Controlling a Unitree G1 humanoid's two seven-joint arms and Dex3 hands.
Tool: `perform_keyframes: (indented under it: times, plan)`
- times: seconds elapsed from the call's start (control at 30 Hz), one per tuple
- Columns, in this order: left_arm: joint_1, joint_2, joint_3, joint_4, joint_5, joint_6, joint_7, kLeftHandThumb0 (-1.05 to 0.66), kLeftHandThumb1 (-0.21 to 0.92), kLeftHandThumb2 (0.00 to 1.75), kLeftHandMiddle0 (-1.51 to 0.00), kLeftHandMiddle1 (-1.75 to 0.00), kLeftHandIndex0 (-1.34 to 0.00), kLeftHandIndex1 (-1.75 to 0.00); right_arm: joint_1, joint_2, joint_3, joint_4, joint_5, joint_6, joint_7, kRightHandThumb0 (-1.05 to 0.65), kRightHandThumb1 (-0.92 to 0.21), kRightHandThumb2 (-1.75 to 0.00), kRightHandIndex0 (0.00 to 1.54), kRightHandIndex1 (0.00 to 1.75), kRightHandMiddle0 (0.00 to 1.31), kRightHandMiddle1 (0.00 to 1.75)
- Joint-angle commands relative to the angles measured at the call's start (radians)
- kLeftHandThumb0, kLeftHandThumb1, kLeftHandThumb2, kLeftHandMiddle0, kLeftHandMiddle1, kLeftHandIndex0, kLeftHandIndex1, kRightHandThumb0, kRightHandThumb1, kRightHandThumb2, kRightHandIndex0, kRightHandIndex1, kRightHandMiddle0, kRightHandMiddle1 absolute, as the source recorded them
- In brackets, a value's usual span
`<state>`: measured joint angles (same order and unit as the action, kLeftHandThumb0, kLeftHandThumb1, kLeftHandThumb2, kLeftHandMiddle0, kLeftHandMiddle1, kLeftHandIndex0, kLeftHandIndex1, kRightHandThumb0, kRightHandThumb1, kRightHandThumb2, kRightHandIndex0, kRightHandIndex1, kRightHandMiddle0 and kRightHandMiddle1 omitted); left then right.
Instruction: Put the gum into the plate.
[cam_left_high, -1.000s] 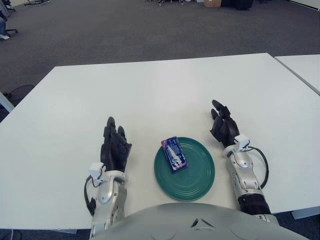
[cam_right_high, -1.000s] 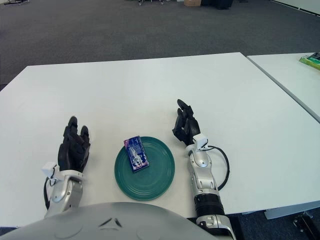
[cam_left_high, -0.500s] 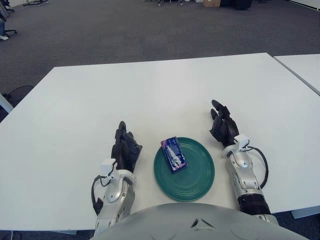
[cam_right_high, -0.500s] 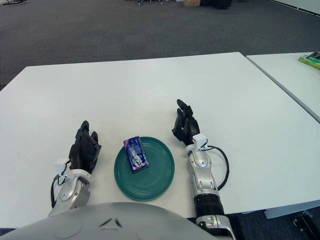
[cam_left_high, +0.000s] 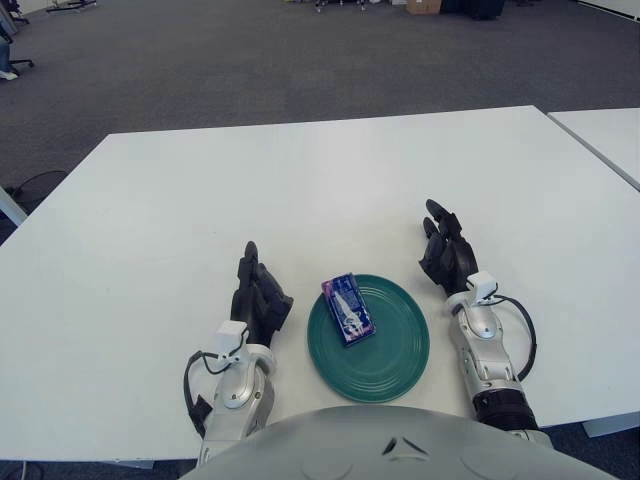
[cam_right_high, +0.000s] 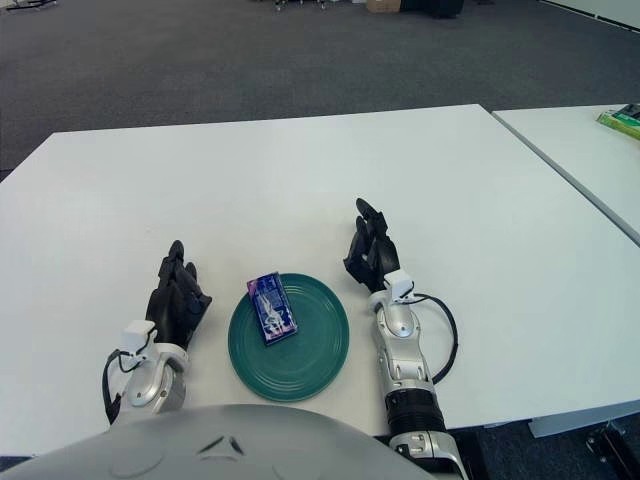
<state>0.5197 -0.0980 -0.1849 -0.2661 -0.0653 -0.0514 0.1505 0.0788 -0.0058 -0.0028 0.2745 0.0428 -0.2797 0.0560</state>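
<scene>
A blue pack of gum (cam_left_high: 348, 309) lies on the left part of a round green plate (cam_left_high: 395, 350) near the table's front edge. My left hand (cam_left_high: 258, 295) hovers a little above the table just left of the plate, fingers extended and empty, close to the plate's rim but apart from the gum. My right hand (cam_left_high: 445, 253) rests on the table just right of the plate, fingers extended and empty. The same scene shows in the right eye view, with the gum (cam_right_high: 272, 306) on the plate (cam_right_high: 315, 355).
The white table (cam_left_high: 300, 190) stretches far ahead of the plate. A second white table (cam_right_high: 590, 150) stands at the right with a green object (cam_right_high: 622, 120) on it. Grey carpet lies beyond.
My left hand has moved right, toward the plate, and now is close beside its left rim. The right hand, gum and plate have hardly moved.
</scene>
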Motion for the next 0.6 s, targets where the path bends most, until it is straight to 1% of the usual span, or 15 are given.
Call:
perform_keyframes:
  times: [0.0,0.07,0.17,0.57]
  plan:
    - [-0.005,0.026,0.016,0.073,0.008,-0.017,-0.037,-1.00,0.92,1.09,-0.02,0.00,-0.06,-0.06,0.066,0.017,0.011,0.065,-0.011,0.027,-0.004,-0.64,-0.92,-0.94,0.12,0.00,0.00,0.43]
    - [-0.007,0.033,0.020,0.087,0.002,-0.038,-0.057,-1.00,0.92,1.10,-0.03,0.00,-0.02,-0.14,0.069,0.018,0.015,0.064,-0.012,0.024,-0.003,-0.64,-0.92,-0.94,0.11,0.00,0.00,0.42]
    - [-0.011,0.040,0.028,0.103,-0.008,-0.061,-0.082,-1.01,0.92,1.12,-0.03,0.00,-0.01,-0.18,0.074,0.020,0.019,0.061,-0.014,0.023,-0.003,-0.64,-0.92,-0.95,0.11,0.00,0.00,0.41]
    - [-0.026,0.054,0.047,0.125,-0.021,-0.111,-0.150,-1.03,0.92,1.11,-0.04,-0.01,0.00,-0.18,0.083,0.033,0.021,0.057,-0.018,0.034,-0.011,-0.65,-0.92,-0.95,0.10,0.00,0.00,0.40]
